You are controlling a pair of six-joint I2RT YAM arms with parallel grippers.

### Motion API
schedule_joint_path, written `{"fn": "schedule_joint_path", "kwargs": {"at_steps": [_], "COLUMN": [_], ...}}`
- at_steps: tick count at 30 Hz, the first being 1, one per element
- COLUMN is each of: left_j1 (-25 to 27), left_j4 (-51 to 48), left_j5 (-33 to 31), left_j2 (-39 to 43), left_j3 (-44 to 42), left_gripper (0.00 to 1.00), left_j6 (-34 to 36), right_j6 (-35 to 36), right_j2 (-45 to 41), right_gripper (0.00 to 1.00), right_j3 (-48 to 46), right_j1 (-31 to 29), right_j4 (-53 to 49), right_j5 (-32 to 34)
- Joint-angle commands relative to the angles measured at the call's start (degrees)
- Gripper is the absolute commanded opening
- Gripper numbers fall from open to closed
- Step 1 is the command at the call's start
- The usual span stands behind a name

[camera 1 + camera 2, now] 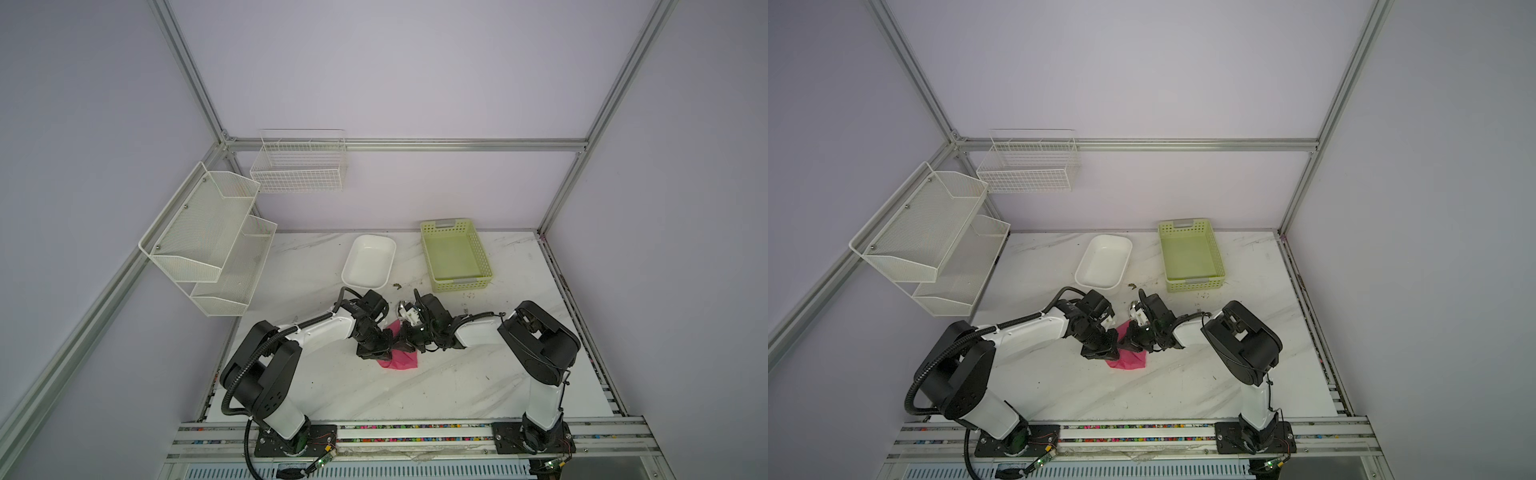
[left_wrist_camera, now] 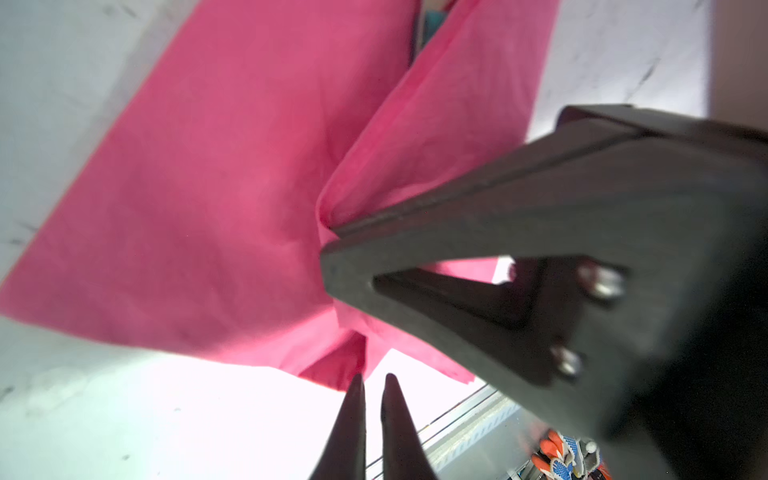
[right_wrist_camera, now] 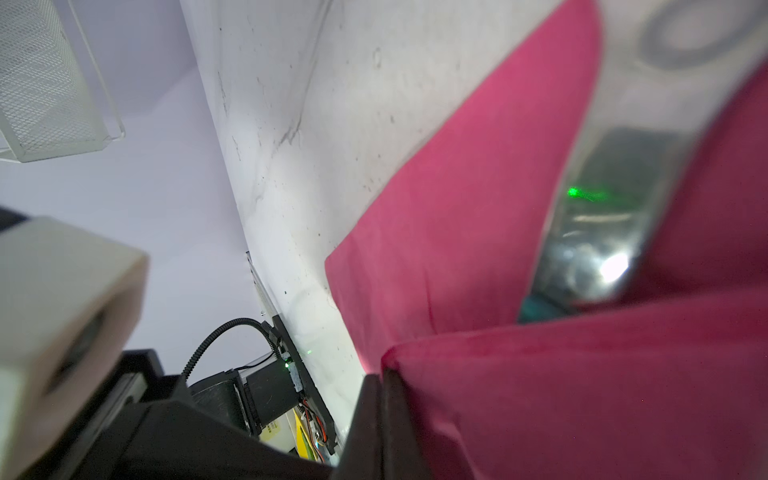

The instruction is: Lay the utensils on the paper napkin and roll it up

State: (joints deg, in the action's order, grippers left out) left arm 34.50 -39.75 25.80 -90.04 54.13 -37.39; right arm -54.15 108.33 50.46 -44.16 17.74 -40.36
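Centrally on the tabletop (image 1: 457,374), the left end effector (image 2: 372,384) shows a narrow gap between its tips, just off the paper napkin (image 1: 398,360) edge. The napkin lies crumpled mid-tabletop, between both arms. The right end effector (image 3: 380,380) is clamped on a napkin fold; a utensil's silver head (image 3: 598,232) lies inside.

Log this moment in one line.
right pincer: shut on paper napkin fold | left pincer: barely parted, empty, at napkin edge | utensil head: showing inside fold
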Motion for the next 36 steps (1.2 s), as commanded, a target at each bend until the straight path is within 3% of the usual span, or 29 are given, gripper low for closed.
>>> {"fn": "schedule_joint_path", "kwargs": {"at_steps": [1,6,22,36], "left_j1": [-0.40,-0.36,-0.40,-0.40], "left_j4": [1.17,5.48,5.65,6.35], "left_j5": [4.31,7.20,-0.52,-0.58], "left_j2": [1.89,0.28,-4.51,-6.21], "left_j3": [-1.96,-4.17,-6.97,-6.73], "left_gripper": [0.11,0.11,0.05,0.05], "left_j6": [-0.28,-1.64,-0.31,0.01], "right_j6": [0.35,0.51,0.12,-2.61], "right_j2": [0.67,0.73,-0.79,-0.34], "right_gripper": [0.00,0.00,0.00,0.00], "right_j3": [1.09,1.57,1.57,1.05], "right_j1": [-0.49,-0.44,-0.49,-1.62], "right_j4": [0.72,0.40,-0.20,3.92], "right_j5": [-1.01,-0.96,-0.42,-3.00]}}
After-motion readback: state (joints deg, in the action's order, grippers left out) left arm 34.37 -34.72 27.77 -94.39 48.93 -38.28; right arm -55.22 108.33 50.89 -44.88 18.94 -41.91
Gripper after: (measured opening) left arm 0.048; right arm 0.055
